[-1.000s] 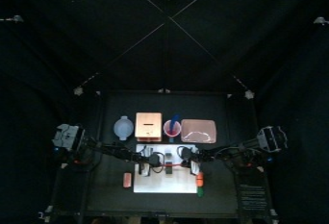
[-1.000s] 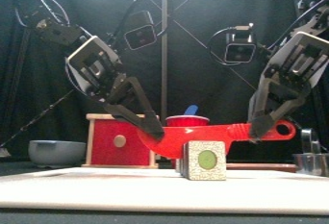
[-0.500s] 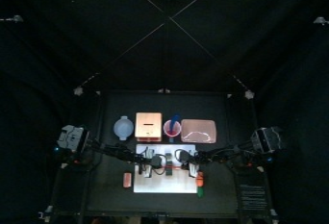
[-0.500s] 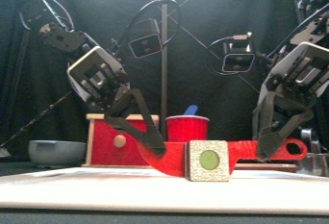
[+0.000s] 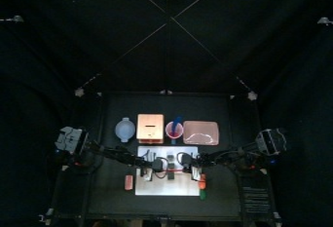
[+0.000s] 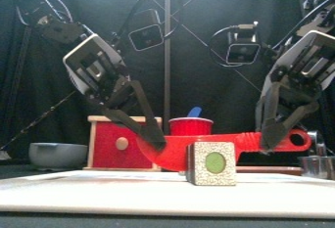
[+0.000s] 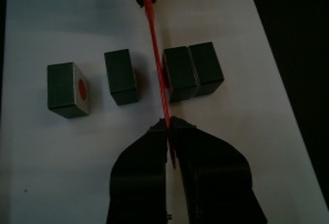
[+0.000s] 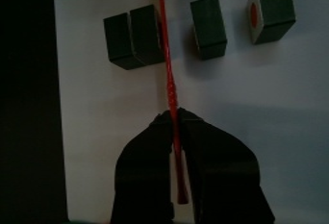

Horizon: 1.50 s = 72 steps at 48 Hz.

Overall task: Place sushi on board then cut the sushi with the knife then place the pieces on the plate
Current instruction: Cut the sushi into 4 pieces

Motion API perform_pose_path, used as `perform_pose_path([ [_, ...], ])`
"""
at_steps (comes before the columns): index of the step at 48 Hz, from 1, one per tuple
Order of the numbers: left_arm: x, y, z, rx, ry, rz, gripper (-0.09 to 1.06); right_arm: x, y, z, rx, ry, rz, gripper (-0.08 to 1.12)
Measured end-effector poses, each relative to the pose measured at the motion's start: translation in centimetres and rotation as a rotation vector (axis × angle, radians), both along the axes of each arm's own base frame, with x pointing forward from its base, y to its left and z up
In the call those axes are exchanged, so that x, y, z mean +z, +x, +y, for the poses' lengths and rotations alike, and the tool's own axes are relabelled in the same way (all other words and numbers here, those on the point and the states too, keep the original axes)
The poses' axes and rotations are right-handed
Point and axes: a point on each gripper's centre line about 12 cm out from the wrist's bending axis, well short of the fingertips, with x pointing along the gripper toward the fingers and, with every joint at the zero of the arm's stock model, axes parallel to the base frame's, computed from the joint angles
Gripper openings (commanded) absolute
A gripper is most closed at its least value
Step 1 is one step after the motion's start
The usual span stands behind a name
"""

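Both grippers are clamped tight on the red knife (image 6: 256, 136), the left gripper (image 7: 167, 127) on one end and the right gripper (image 8: 167, 119) on the other, so it spans the middle of the front view right by the top of the sushi (image 6: 213, 163). Sushi's sitting on the white board (image 6: 78, 188), lower centre of the top view, and in both wrist views the blade lines up with a gap between blocks.
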Motion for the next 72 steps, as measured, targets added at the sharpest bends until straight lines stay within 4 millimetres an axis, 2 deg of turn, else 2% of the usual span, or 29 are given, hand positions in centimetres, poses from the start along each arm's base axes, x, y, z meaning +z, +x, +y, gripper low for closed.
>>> perform_pose_path([
  [11, 2.4, -0.1, 0.0, -0.013, 0.002, -0.057, 0.43, 2.3, -0.3, -0.1, 0.003, 0.009, -0.068, 0.34],
  [17, 3.0, -0.3, -0.1, -0.019, 0.003, -0.071, 0.43, 3.0, -0.4, -0.1, 0.001, 0.015, -0.087, 0.34],
  [46, 2.4, -0.3, -2.2, -0.048, -0.024, -0.058, 0.43, 3.0, -0.6, 1.1, 0.006, 0.054, -0.08, 0.34],
  [72, 1.6, -0.1, -2.5, -0.04, -0.032, -0.038, 0.43, 2.2, -0.6, 1.3, 0.007, 0.054, -0.055, 0.34],
])
